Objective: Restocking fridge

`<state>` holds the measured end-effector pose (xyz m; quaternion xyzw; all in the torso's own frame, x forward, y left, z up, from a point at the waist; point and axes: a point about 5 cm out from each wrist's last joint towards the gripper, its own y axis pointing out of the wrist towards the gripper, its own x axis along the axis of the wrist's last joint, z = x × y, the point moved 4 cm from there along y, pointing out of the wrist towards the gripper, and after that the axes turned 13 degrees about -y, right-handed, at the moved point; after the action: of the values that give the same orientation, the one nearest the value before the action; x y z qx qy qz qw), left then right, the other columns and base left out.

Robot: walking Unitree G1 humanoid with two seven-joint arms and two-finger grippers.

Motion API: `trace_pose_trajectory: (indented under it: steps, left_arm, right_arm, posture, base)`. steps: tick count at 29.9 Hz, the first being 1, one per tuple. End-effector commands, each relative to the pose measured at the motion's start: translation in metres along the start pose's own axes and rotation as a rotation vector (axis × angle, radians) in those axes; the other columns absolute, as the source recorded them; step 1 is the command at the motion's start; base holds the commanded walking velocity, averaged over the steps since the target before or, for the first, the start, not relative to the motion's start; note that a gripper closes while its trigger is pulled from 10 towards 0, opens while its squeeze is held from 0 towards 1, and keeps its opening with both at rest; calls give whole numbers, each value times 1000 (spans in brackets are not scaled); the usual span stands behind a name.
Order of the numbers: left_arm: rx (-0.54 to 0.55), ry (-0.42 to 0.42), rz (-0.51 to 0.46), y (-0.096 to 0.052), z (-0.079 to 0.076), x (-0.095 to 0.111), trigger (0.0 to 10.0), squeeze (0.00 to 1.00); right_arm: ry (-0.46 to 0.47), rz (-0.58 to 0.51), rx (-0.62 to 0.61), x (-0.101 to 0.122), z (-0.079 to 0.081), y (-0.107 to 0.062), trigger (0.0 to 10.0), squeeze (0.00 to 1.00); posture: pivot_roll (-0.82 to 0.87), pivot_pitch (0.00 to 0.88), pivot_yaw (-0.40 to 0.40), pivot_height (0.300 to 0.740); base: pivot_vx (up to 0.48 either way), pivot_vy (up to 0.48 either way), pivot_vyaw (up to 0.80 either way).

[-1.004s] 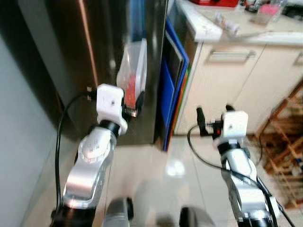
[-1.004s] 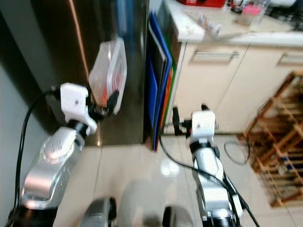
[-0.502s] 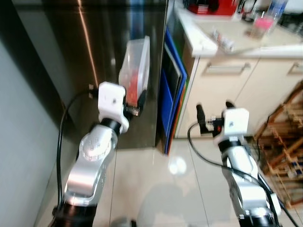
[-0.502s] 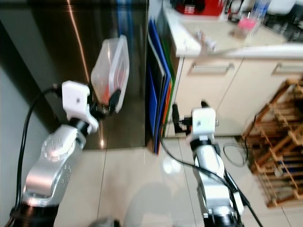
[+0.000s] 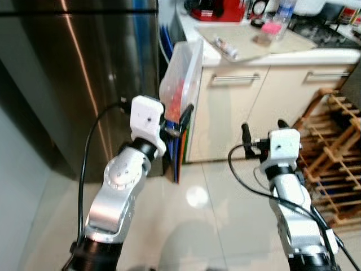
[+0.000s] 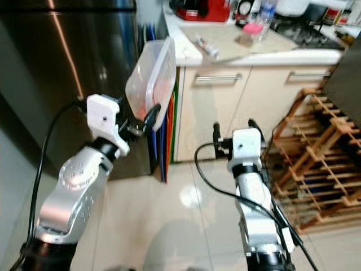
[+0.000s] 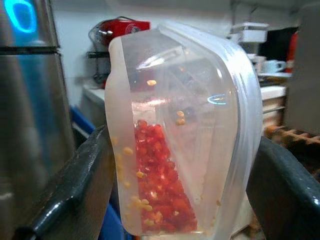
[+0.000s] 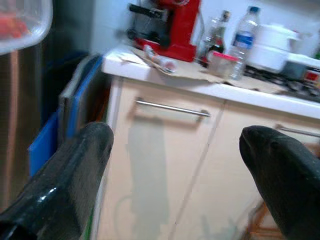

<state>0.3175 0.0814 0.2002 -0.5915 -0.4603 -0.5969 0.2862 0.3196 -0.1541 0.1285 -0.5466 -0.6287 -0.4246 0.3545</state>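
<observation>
Left claw pinches the clear container of red bits — tipped on its edge between its fingers — right claw spread.

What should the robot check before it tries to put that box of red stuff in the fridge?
1. Box held firmly: ok. The left tool is shut on the clear box, one finger on each side.
2. Lid sealed: cannot tell. The box is tipped on its edge, and the red food has slid to the low end.
3. Fridge door open: not ok. The steel fridge is closed.
4. A free tool for the door: ok. The right tool is open and holds nothing.
5. Facing the fridge: not ok. It stands off to the robot's left; the cabinet is ahead.
</observation>
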Motion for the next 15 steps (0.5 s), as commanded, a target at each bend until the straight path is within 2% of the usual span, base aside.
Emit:
trace_pose_trajectory:
  steps: [1,15]
  left_arm:
    - [-27,-6,-34,2,-7,7,10000,0]
    - [-35,-10,-42,6,-8,8,10000,0]
  right_arm:
    - [-14,-7,-9,0,-4,2,10000,0]
    - [-25,-12,-4,0,0,5,10000,0]
  posture:
    - [-34,0,-11,740]
    - [-38,0,-4,740]
  base:
    - [0,-480,0]
    - [0,-480,0]
